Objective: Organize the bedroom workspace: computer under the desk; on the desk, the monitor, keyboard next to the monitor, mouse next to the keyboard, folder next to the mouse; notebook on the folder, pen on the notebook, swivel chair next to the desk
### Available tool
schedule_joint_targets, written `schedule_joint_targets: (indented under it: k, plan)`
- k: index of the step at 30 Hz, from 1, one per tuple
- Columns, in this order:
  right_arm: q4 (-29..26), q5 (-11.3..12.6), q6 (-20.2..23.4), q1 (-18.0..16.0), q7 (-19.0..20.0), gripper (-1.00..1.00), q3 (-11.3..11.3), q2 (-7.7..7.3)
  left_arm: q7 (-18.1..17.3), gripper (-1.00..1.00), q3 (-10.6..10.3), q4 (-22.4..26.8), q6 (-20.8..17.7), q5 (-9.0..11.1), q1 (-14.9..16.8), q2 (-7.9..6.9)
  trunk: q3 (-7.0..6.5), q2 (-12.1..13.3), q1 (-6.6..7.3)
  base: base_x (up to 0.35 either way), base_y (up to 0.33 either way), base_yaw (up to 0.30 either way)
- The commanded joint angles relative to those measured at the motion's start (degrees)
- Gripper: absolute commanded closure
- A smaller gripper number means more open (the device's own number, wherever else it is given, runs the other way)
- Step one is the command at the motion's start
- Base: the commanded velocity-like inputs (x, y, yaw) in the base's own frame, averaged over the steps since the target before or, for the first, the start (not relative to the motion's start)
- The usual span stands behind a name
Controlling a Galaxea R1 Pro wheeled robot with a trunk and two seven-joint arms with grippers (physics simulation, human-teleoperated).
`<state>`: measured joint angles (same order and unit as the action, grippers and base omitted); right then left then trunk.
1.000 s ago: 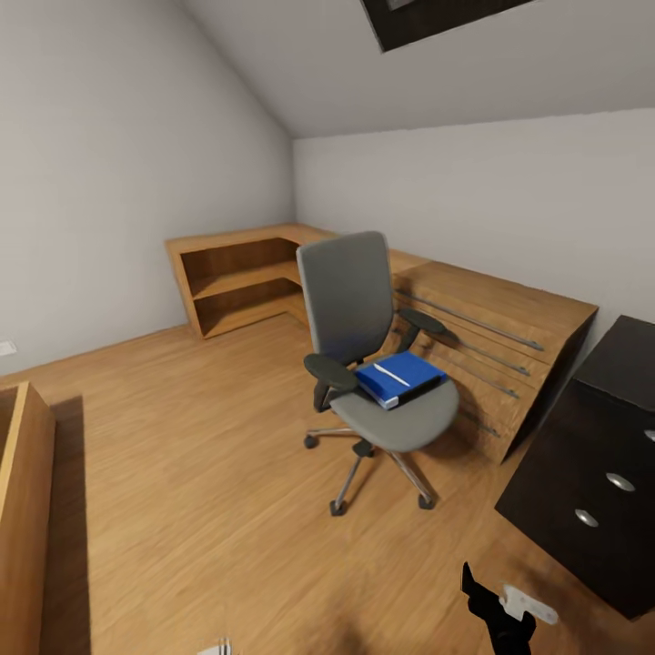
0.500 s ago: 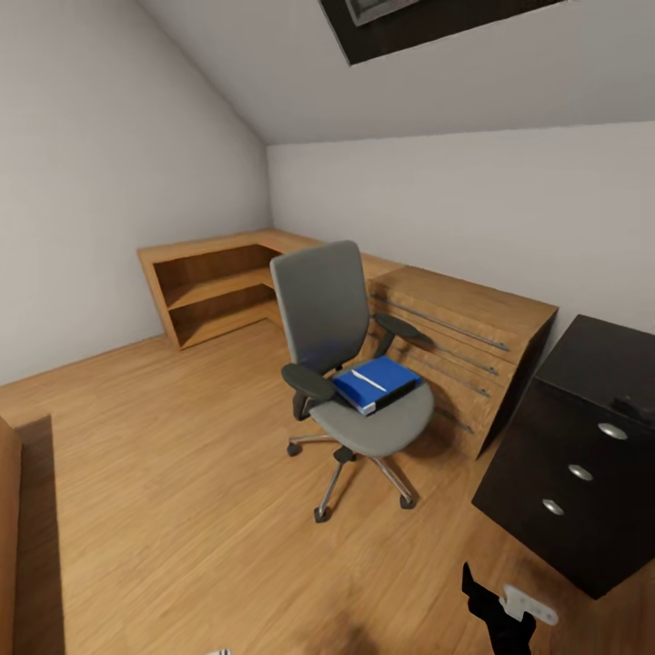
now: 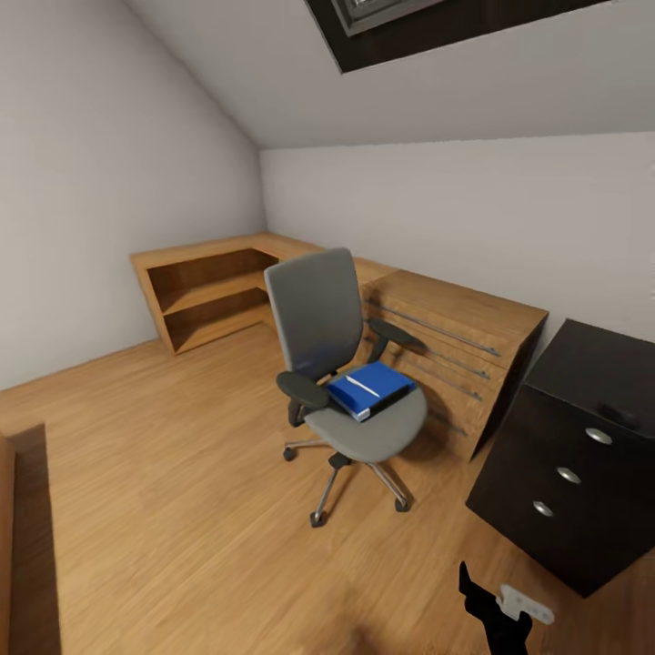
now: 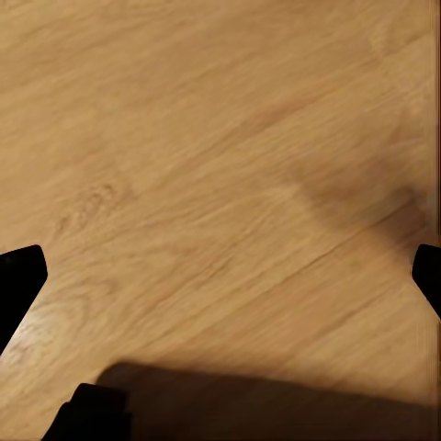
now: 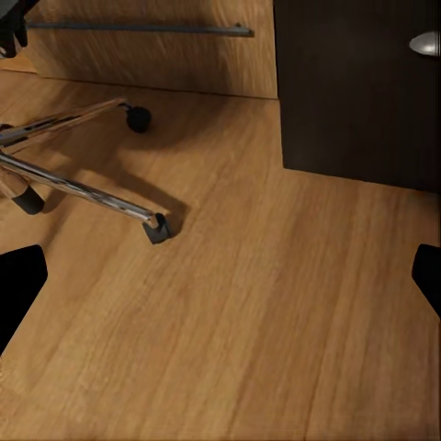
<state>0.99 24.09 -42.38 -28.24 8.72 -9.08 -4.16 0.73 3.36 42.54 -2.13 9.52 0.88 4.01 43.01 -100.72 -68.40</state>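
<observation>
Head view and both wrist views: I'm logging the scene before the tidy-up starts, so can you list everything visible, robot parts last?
swivel chair: one, grey with black armrests and chrome base, mid-room on the wood floor
folder: one, blue, lying on the chair seat
wooden shelving unit: one, oak, along the far walls
black drawer cabinet: one, round silver knobs, at the right
skylight: one, dark frame, in the sloped ceiling
right gripper: one, black, fingers apart, low over the floor
left gripper: one, black fingers apart, over bare floor
</observation>
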Motion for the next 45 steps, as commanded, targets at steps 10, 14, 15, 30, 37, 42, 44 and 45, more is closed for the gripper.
schedule_joint_targets:
  k: [10, 14, 15, 30, 37, 42, 44, 45]
  plan:
    - [0.06, 0.24, -0.16, -0.05, 0.60, -1.00, -0.52, 0.46, 0.06, -1.00, 0.00, -0.28, -0.24, -1.06, 0.00, 0.19, -1.75, 4.00, 2.21, 0.000, 0.000, -0.246]
    - [0.06, 0.24, -0.16, -0.03, 0.60, -1.00, -0.52, 0.47, 0.06, -1.00, 0.01, -0.51, -0.24, -1.29, 0.00, 0.26, -2.47, 5.60, 3.09, 0.000, 0.000, -0.264]
    - [0.08, 0.22, -0.16, -0.04, 0.60, -1.00, -0.51, 0.47, 0.06, -1.00, 0.02, -0.53, -0.24, -1.30, 0.00, 0.27, -2.65, 6.01, 3.31, 0.000, 0.000, -0.265]
    - [0.09, -0.77, -0.10, 0.03, 0.68, -1.00, -0.46, 0.59, 0.06, -1.00, 0.07, -1.26, -0.10, -1.07, 0.00, 0.24, -5.34, 12.02, 6.60, 0.000, 0.000, -0.265]
    - [0.14, -2.01, -0.07, 0.03, 0.60, -1.00, -0.49, 0.12, 0.00, -1.00, 0.23, -1.28, 1.02, -1.00, 0.00, 0.13, -5.52, 12.42, 6.82, 0.000, 0.000, -0.270]
    - [0.15, -2.08, -0.22, 0.03, 0.60, -1.00, -0.50, 0.15, 0.00, -1.00, 0.36, -1.31, 4.90, -1.04, 0.00, 0.14, -5.52, 12.42, 6.82, 0.000, 0.000, -0.283]
    - [0.15, -2.10, -0.26, 0.03, 0.59, -1.00, -0.50, 0.13, 0.09, -1.00, 0.35, -1.36, 7.98, -1.06, 0.00, 0.17, -5.52, 12.42, 6.82, 0.000, 0.000, -0.288]
    - [0.15, -2.10, -0.28, 0.03, 0.59, -1.00, -0.50, 0.13, 0.12, -1.00, 0.33, -1.42, 8.89, -1.06, 0.00, 0.18, -5.52, 12.42, 6.82, 0.000, 0.000, -0.289]
